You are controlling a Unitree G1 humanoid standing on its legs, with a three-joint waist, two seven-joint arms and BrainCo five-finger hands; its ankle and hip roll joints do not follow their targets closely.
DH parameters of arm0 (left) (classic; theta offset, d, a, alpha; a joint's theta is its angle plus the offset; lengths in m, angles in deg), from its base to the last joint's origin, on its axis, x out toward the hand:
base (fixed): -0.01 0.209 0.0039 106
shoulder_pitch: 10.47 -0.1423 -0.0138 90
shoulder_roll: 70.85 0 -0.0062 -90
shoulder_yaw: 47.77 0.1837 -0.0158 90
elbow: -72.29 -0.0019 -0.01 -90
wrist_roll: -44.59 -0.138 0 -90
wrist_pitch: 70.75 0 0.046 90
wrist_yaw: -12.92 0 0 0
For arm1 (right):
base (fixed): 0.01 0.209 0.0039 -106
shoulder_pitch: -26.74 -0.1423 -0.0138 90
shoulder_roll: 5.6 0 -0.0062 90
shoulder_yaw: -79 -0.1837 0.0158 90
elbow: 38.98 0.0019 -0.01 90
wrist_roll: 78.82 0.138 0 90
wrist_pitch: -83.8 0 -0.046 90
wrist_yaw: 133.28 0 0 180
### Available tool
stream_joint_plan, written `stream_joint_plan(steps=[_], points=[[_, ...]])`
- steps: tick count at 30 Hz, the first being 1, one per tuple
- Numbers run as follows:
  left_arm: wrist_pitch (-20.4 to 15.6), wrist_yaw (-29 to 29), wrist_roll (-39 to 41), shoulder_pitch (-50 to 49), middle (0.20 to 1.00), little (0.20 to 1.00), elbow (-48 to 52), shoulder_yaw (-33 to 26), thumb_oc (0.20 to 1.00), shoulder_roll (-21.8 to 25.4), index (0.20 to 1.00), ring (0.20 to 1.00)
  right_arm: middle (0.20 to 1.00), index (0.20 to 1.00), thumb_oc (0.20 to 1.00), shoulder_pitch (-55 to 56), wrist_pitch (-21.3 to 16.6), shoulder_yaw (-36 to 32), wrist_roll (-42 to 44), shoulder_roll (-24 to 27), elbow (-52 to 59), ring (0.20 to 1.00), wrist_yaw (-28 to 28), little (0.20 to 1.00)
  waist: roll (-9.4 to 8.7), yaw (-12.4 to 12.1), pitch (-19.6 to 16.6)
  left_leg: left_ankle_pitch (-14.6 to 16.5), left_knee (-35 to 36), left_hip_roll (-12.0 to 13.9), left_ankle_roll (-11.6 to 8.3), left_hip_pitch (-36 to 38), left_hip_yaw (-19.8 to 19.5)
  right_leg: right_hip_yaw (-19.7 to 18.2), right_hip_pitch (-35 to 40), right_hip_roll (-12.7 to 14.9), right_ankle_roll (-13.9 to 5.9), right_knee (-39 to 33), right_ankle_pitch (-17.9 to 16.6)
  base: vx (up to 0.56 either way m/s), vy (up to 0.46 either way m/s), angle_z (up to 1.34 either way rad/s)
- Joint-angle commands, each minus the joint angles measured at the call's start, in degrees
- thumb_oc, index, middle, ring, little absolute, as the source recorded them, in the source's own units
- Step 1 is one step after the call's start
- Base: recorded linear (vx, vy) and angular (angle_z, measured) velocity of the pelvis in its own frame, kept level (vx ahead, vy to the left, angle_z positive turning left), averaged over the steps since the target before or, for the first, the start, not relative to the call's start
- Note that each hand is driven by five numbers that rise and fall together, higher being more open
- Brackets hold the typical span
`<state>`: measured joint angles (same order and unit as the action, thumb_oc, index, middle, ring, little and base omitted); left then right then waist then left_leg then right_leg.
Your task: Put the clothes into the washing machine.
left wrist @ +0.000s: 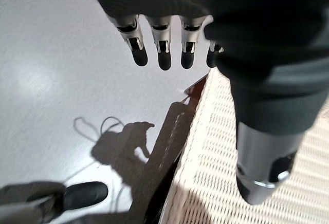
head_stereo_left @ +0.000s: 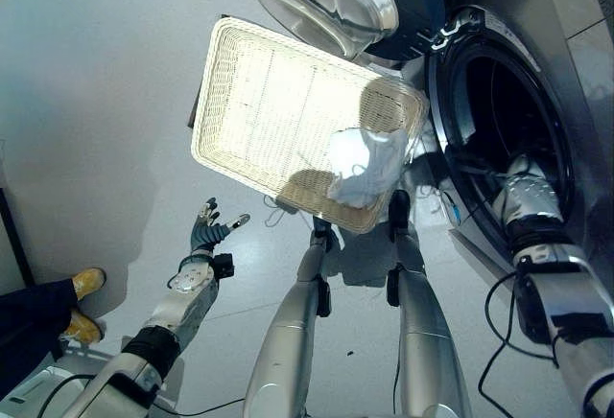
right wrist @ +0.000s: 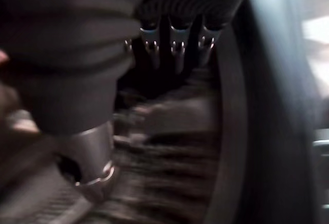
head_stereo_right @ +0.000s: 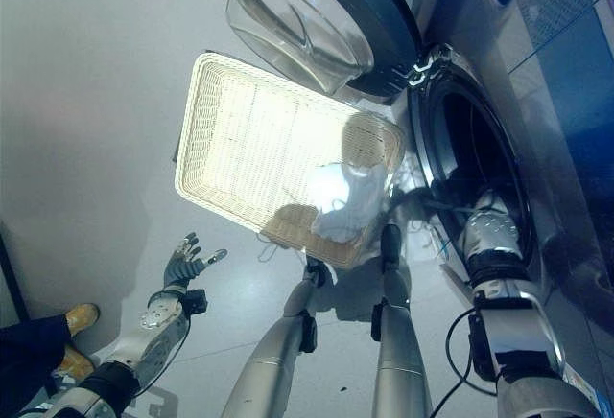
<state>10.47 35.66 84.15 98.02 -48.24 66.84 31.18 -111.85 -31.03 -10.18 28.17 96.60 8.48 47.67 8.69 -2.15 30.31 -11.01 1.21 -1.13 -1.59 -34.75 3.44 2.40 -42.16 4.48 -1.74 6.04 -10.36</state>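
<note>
right hand (right wrist: 169, 44) inside washing machine drum (head_stereo_left: 508, 102) (grasp unclear), white garment (head_stereo_left: 369, 164) in basket (head_stereo_left: 249, 102)

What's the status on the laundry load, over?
Left hand open, idle above the floor. Right hand inside the washing machine drum, fingers straight, holding nothing visible. White cloth lies in the wicker basket. Door open, nothing blocking.

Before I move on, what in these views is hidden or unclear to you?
- Right hand: inside the washing machine drum; in the eye views the drum hides it, and the right wrist view is too blurred to tell whether it holds cloth.
- Drum contents: dark in the eye views, smeared in the wrist view.
- White garment in the wicker basket: crumpled, type unclear.
- Person at the lower left: cut off by the edge.
</note>
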Motion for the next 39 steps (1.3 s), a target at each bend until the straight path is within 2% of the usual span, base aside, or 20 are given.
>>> stream_joint_plan(steps=[1,3,4,7,8,10,11,13,16,19,21,22,27,28,31,36,39], points=[[-0.80,0.01,0.14,-1.75,1.000,1.000,-1.19,-2.25,1.000,1.25,1.000,1.000,1.000,1.000,1.000,-0.96,3.26,-2.84,-1.64,8.14,0.90,1.000,-4.54,1.000,2.99,1.49,-0.52,3.97,-5.89,-3.63,-0.91,-2.15,0.54,5.09,2.35,-2.15,-1.19,5.06,7.80,0.01,0.000,0.04],[-0.80,0.01,0.14,-1.75,1.000,1.000,-1.19,-2.25,1.000,1.25,1.000,1.000,1.000,1.000,1.000,-0.96,3.26,-2.84,-1.64,8.14,0.90,1.000,-4.54,1.000,2.99,1.49,-0.52,3.97,-5.89,-3.63,-0.91,-2.15,0.54,5.09,2.35,-2.15,-1.19,5.06,7.80,-0.03,0.031,0.01],[-4.04,-1.02,1.36,-3.96,1.000,1.000,-4.91,-3.12,1.000,-3.83,1.000,1.000,1.000,1.000,1.000,7.14,4.69,-0.20,0.35,-1.63,8.28,1.000,-11.58,1.000,2.11,1.84,-0.52,3.41,-4.34,-3.26,-0.80,-1.50,0.74,5.08,2.74,-2.77,-1.02,4.85,8.11,-0.06,0.061,0.02],[-4.04,-1.02,1.36,-3.96,1.000,1.000,-4.91,-3.12,1.000,-3.83,1.000,1.000,1.000,1.000,1.000,7.14,4.69,-0.20,0.35,-1.63,8.28,1.000,-11.58,1.000,2.11,1.84,-0.52,3.41,-4.34,-3.26,-0.80,-1.50,0.74,5.08,2.74,-2.77,-1.02,4.85,8.11,-0.04,0.060,0.02],[-5.23,-0.47,1.45,-6.53,1.000,1.000,-7.31,-3.17,1.000,-8.37,1.000,1.000,1.000,1.000,1.000,15.96,0.75,3.94,-8.18,-8.31,17.33,1.000,-10.03,1.000,1.07,2.85,-0.52,3.01,-3.20,-3.03,-0.53,-0.80,0.93,4.42,3.08,-3.12,-0.86,4.13,7.56,-0.07,0.120,0.03],[-5.23,-0.47,1.45,-6.53,1.000,1.000,-7.31,-3.17,1.000,-8.37,1.000,1.000,1.000,1.000,1.000,15.96,0.75,3.94,-8.18,-8.31,17.33,1.000,-10.03,1.000,1.07,2.85,-0.52,3.01,-3.20,-3.03,-0.53,-0.80,0.93,4.42,3.08,-3.12,-0.86,4.13,7.56,-0.08,0.135,0.09],[-4.51,-0.82,2.01,-8.06,1.000,1.000,-10.78,-4.40,1.000,-11.55,1.000,1.000,1.000,1.000,1.000,24.54,-6.18,13.37,-41.59,-10.62,24.27,1.000,1.48,1.000,-0.68,4.08,-0.52,2.33,-2.39,-2.64,-0.37,-0.59,1.32,3.64,3.28,-3.36,-0.65,3.30,6.58,-0.11,0.175,0.18],[-3.84,-0.80,1.98,-8.35,1.000,1.000,-11.46,-4.93,1.000,-12.03,1.000,1.000,1.000,1.000,1.000,26.10,-6.63,15.42,-49.46,-9.95,25.54,1.000,4.29,1.000,-1.19,4.29,-0.52,2.30,-2.37,-2.57,-0.29,-0.59,1.36,3.61,3.33,-3.31,-0.74,3.14,6.41,-0.07,0.112,0.06],[-3.32,-1.29,2.11,-8.74,1.000,1.000,-12.67,-5.95,1.000,-12.22,1.000,1.000,1.000,1.000,1.000,27.67,-6.75,17.40,-57.28,-9.06,26.27,1.000,5.13,1.000,-1.91,4.42,-0.52,2.31,-2.22,-2.48,-0.29,-0.39,1.25,3.73,3.60,-3.19,-0.93,2.95,6.30,-0.03,0.030,0.06],[-3.32,-1.29,2.11,-8.74,1.000,1.000,-12.67,-5.95,1.000,-12.22,1.000,1.000,1.000,1.000,1.000,27.67,-6.75,17.40,-57.28,-9.06,26.27,1.000,5.13,1.000,-1.91,4.42,-0.52,2.31,-2.22,-2.48,-0.29,-0.39,1.25,3.73,3.60,-3.19,-0.93,2.95,6.30,-0.01,0.007,0.03],[-3.05,-1.48,2.26,-8.80,1.000,1.000,-13.05,-6.37,1.000,-12.25,1.000,1.000,1.000,1.000,1.000,28.09,-6.59,18.09,-59.68,-8.80,26.66,1.000,5.53,1.000,-2.21,4.44,-0.52,2.31,-2.21,-2.49,-0.28,-0.32,1.15,3.76,3.68,-3.20,-0.99,2.95,6.27,-0.03,0.025,0.05],[-2.43,-2.32,1.98,-8.71,1.000,1.000,-14.68,-7.76,1.000,-12.29,1.000,1.000,1.000,1.000,1.000,28.74,-5.51,19.75,-63.37,-7.68,26.96,1.000,4.93,1.000,-3.14,4.24,-0.52,2.56,-2.14,-2.56,-0.15,0.08,0.83,4.28,4.20,-2.94,-1.36,2.77,6.27,-0.03,0.025,0.02],[-2.58,-2.66,1.72,-8.41,1.000,1.000,-15.61,-8.24,1.000,-12.37,1.000,1.000,1.000,1.000,1.000,28.69,-4.54,20.28,-66.11,-7.25,26.69,1.000,5.26,1.000,-3.55,4.06,-0.52,2.65,-2.00,-2.64,-0.11,0.40,0.56,4.56,4.59,-2.75,-1.54,2.57,6.20,-0.02,0.026,0.13],[-2.55,-2.97,1.48,-7.94,1.000,1.000,-16.17,-8.36,1.000,-12.32,1.000,1.000,1.000,1.000,1.000,28.04,-4.29,20.95,-71.39,-6.04,26.42,1.000,7.79,1.000,-3.77,3.79,-0.52,2.72,-1.83,-2.67,0.03,0.63,0.42,4.86,4.77,-2.48,-1.81,2.46,6.09,-0.02,0.029,0.29],[-2.45,-3.54,1.19,-7.75,1.000,1.000,-16.82,-8.41,1.000,-12.06,1.000,1.000,1.000,1.000,1.000,27.63,-3.71,21.17,-73.47,-5.40,26.08,1.000,9.16,1.000,-3.83,3.46,-0.52,2.89,-1.98,-2.81,0.11,1.01,0.14,5.16,5.17,-2.17,-2.03,2.69,6.15,-0.01,0.024,0.18],[-2.56,-3.92,1.12,-7.26,1.000,1.000,-17.59,-8.68,1.000,-11.90,1.000,1.000,1.000,1.000,1.000,27.06,-3.06,21.12,-71.87,-5.28,25.39,1.000,8.95,1.000,-3.81,3.26,-0.52,2.99,-2.08,-2.90,0.21,1.18,0.01,5.33,5.23,-2.02,-2.13,3.01,6.27,0.00,0.024,0.11],[-4.12,-4.24,1.78,-6.96,1.000,1.000,-18.54,-9.28,1.000,-11.99,1.000,1.000,1.000,1.000,1.000,26.19,-1.75,20.50,-70.66,-5.12,24.82,1.000,9.17,1.000,-3.79,2.97,-0.52,3.35,-2.13,-3.02,0.35,1.92,0.07,5.64,5.66,-1.78,-2.22,3.26,6.48,0.01,0.041,0.12]])
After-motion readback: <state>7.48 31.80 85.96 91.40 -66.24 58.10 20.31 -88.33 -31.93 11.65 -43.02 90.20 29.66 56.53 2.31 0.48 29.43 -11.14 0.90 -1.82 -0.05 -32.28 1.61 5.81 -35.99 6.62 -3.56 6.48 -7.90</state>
